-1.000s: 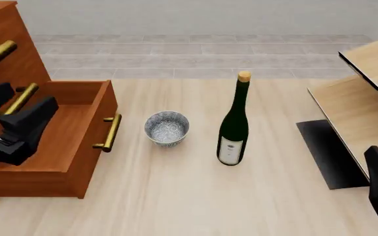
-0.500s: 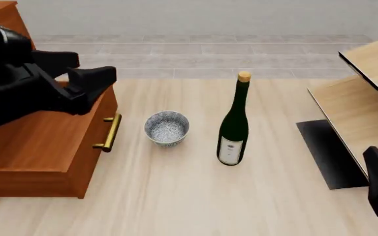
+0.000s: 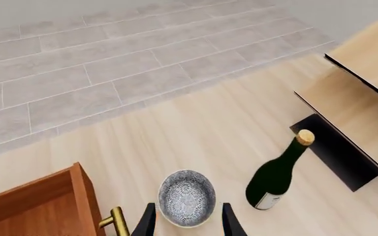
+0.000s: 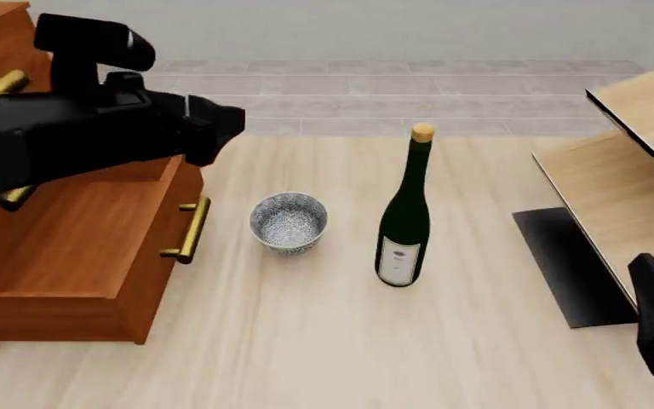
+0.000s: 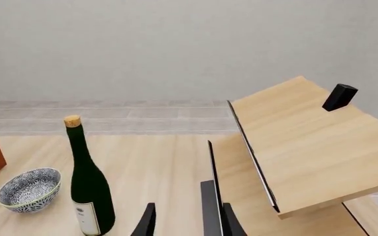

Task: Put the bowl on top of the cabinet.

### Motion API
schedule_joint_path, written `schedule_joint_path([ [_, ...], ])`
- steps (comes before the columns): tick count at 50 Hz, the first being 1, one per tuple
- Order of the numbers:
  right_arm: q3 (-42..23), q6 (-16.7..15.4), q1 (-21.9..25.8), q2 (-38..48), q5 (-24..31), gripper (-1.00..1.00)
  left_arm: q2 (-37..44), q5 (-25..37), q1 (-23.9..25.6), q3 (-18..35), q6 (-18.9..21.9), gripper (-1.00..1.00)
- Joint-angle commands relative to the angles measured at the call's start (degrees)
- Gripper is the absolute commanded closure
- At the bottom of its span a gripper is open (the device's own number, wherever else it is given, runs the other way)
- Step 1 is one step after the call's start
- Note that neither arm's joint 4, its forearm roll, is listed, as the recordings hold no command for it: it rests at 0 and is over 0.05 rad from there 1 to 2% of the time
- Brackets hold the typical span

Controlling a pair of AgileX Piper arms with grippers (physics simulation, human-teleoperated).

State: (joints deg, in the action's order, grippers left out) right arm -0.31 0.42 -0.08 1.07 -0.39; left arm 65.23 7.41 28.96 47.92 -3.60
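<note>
Bowl: upright on the bench, centre-left, just right of the cabinet, left of the bottle. Left gripper: the nearer arm, above the bowl, fingers spread either side, empty. Right gripper: low at near right, well apart; fingers parted, empty.

White bowl with blue-grey speckles, reddish-brown cabinet with brass handles, dark green bottle, pale wood table
</note>
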Motion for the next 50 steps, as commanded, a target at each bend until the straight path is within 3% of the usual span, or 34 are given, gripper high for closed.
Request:
schedule_joint_path([
  [1,0.0,0.1,-0.1,-0.3,0.1,-1.0,5.5,-0.8,-2.9,2.6,0.2,-1.0],
  [29,0.1,0.2,-0.1,-0.4,0.1,-1.0,15.6,-2.7,-4.2,6.4,0.6,-1.0],
  [50,-0.1,-0.2,0.1,0.2,-0.2,-1.0,20.6,-4.8,-3.7,6.1,0.8,-1.0],
])
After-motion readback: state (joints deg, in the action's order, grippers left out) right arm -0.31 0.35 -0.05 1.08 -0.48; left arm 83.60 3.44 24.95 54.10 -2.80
